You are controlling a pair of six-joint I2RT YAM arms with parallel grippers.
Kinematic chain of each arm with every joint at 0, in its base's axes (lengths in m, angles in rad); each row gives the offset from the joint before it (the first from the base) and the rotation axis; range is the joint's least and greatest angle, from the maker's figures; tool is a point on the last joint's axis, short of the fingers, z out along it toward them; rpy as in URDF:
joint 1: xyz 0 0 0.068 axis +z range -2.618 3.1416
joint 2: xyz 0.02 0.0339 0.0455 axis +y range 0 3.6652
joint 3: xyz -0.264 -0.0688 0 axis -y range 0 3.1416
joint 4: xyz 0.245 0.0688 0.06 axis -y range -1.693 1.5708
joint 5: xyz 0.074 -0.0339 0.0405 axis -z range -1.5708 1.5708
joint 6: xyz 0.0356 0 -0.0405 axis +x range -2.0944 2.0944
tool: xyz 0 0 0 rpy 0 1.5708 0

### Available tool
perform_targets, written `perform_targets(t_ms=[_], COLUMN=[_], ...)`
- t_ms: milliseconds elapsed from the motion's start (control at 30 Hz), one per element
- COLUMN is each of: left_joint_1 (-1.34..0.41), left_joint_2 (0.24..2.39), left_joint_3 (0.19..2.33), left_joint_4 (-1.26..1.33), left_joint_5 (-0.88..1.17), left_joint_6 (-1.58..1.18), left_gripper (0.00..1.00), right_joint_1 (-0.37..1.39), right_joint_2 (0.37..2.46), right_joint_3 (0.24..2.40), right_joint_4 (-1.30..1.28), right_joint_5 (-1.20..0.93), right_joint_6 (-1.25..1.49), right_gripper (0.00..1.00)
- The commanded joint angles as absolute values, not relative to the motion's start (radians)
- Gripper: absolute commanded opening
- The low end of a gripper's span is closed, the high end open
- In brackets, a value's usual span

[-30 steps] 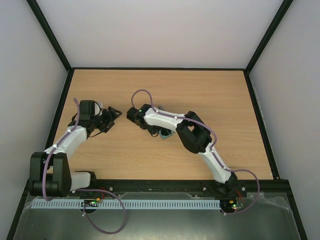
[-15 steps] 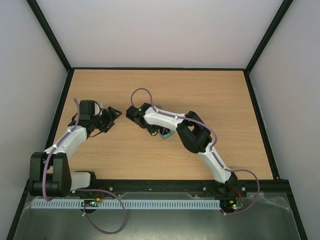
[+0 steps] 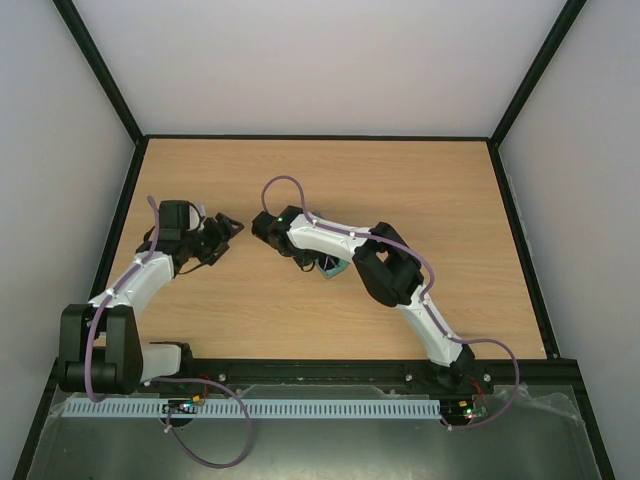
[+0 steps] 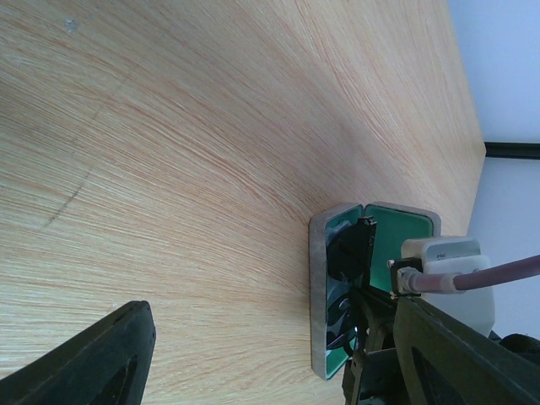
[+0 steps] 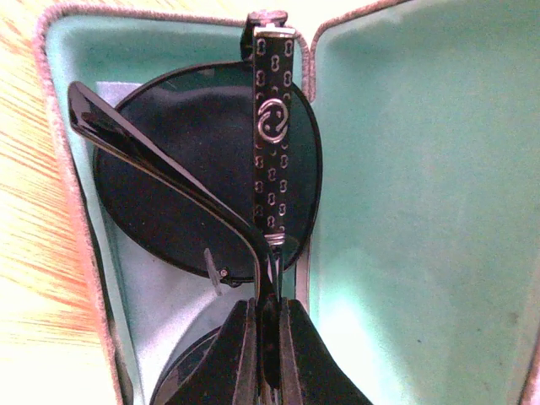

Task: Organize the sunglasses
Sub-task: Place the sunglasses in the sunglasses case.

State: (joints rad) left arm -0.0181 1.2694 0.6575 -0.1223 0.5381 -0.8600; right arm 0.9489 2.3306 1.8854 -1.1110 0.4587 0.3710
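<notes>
At 9 o'clock on the light wooden bench [image 3: 420, 190], my white-and-black left arm [image 3: 140, 280] reaches toward the middle. My left jaws stand released and spread wide. From the left wrist, one dark finger [image 4: 101, 354] sits at 7 o'clock and the other at 5 o'clock, with only wood grain between them. At 3 o'clock from them lies the grey rectangular case with green lining [image 4: 317, 278], open on the bench and apart from those fingers.

My white-and-black right arm [image 3: 330, 238] comes in from 5 o'clock and bends over that case, so from above only a sliver of green shows under the wrist. My right jaws are clenched on the thin dark wire-frame sunglasses [image 5: 202, 160] with round dark lenses. From the right wrist, my two black fingers [image 5: 232, 354] rise from 6 o'clock, pinched tight where the two slim temple arms run together. One temple, patterned and bearing a silver emblem, runs straight to 12 o'clock along the case's fold. The plain one slants toward 10 o'clock.

The sunglasses are inside the case. One round lens sits in the left half over the green lining, though I cannot tell whether it touches. The edge of the second lens shows at 7 o'clock beside my fingers. The right half shows only green lining.
</notes>
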Motion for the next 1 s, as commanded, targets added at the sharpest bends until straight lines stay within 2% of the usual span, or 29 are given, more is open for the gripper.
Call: perform_targets(t_ms=[0, 567, 967], left_joint_1=[-0.013, -0.012, -0.012], left_joint_2=[1.254, 1.252, 1.253], left_joint_3=[0.652, 0.641, 0.649], left_joint_4=[-0.113, -0.104, -0.107], left_joint_5=[0.538, 0.539, 0.532], left_joint_6=[-0.857, -0.862, -0.865], left_gripper=[0.8, 0.8, 0.8], right_joint_1=[0.952, 0.953, 0.953], right_joint_2=[2.333, 2.324, 2.237], right_joint_3=[1.875, 1.84, 1.922], right_joint_4=[-1.144, -1.136, -1.178], right_joint_5=[0.487, 0.481, 0.52], right_joint_6=[0.403, 0.392, 0.415], right_gripper=[0.02, 0.04, 0.31])
